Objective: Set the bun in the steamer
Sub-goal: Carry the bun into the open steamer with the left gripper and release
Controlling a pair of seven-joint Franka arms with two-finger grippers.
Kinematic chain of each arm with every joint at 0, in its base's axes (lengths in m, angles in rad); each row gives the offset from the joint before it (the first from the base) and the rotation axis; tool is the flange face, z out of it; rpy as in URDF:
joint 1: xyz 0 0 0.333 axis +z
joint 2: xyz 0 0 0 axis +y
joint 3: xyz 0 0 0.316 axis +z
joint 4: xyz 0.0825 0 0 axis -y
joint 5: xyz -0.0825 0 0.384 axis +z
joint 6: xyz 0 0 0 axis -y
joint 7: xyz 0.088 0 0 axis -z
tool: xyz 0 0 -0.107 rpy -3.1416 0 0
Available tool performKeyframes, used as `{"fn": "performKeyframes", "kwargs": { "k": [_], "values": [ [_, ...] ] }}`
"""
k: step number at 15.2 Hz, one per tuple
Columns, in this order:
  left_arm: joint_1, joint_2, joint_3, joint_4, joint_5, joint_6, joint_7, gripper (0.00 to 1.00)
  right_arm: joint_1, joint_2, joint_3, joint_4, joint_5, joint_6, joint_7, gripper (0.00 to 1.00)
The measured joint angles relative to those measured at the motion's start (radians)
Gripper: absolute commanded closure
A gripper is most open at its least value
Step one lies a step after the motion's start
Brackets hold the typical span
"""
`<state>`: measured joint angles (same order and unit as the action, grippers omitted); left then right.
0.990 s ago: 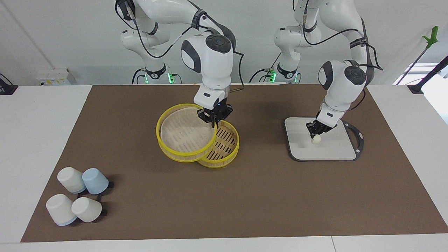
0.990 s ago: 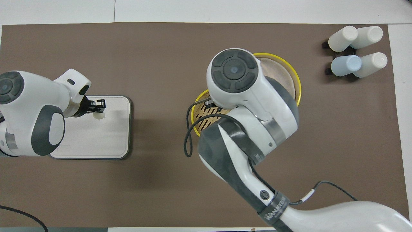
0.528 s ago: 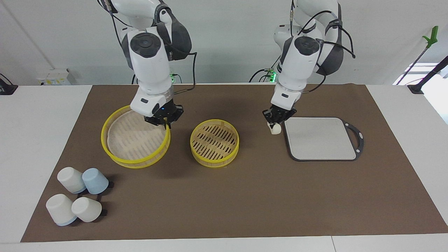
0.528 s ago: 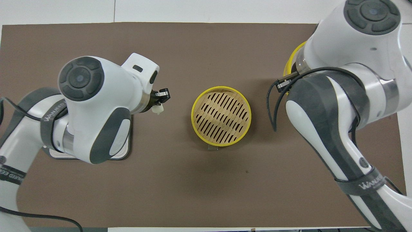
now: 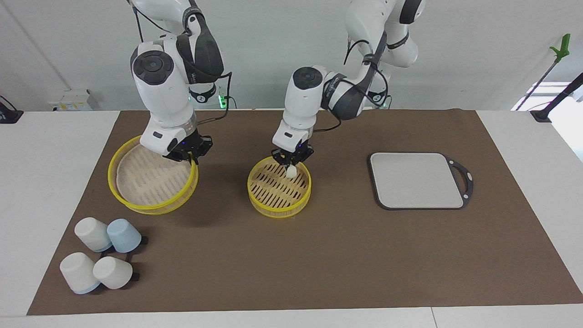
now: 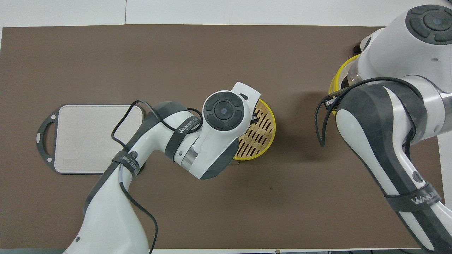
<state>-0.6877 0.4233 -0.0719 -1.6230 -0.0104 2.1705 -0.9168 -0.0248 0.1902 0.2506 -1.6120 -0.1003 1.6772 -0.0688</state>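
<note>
The steamer is split into two tiers. The smaller tier (image 5: 278, 193) stands mid-table, and part of it shows in the overhead view (image 6: 263, 128). My left gripper (image 5: 291, 165) is over this tier, shut on the cream-white bun (image 5: 290, 171), which hangs well above the slatted floor. In the overhead view the left arm hides the bun. My right gripper (image 5: 190, 157) is shut on the yellow rim of the wider tier (image 5: 152, 184), toward the right arm's end. Only a piece of that rim (image 6: 334, 83) shows in the overhead view.
A grey rectangular board (image 5: 416, 180) with a dark handle lies bare toward the left arm's end; it also shows in the overhead view (image 6: 95, 137). Several white and blue cups (image 5: 102, 255) stand upside down on a rack, farther from the robots than the wider tier.
The left gripper carried the bun from over the board to over the smaller tier. The right gripper moved the wider tier farther toward the right arm's end.
</note>
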Motion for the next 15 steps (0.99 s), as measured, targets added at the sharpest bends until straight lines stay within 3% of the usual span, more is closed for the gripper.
{"fn": "performKeyframes", "kwargs": {
  "k": [4,5,7,8,15],
  "values": [
    [-0.003,0.09,0.007,0.02,0.02,0.086,-0.009,0.84,-0.001,-0.014,0.0,-0.029,0.0,0.018,0.0,1.0],
    [-0.003,0.095,0.009,0.02,0.021,0.093,-0.009,0.79,-0.001,-0.015,0.0,-0.03,0.0,0.018,0.0,1.0],
    [-0.003,0.096,0.01,0.021,0.022,0.093,-0.009,0.37,-0.001,-0.017,0.0,-0.033,0.0,0.018,0.0,1.0],
    [-0.004,0.096,0.01,0.021,0.024,0.093,-0.009,0.03,-0.001,-0.018,0.0,-0.034,0.0,0.018,0.0,1.0],
    [-0.012,0.088,0.011,0.024,0.05,0.065,-0.028,0.0,0.002,-0.024,0.004,-0.036,0.0,0.022,0.0,1.0]
  ]
}}
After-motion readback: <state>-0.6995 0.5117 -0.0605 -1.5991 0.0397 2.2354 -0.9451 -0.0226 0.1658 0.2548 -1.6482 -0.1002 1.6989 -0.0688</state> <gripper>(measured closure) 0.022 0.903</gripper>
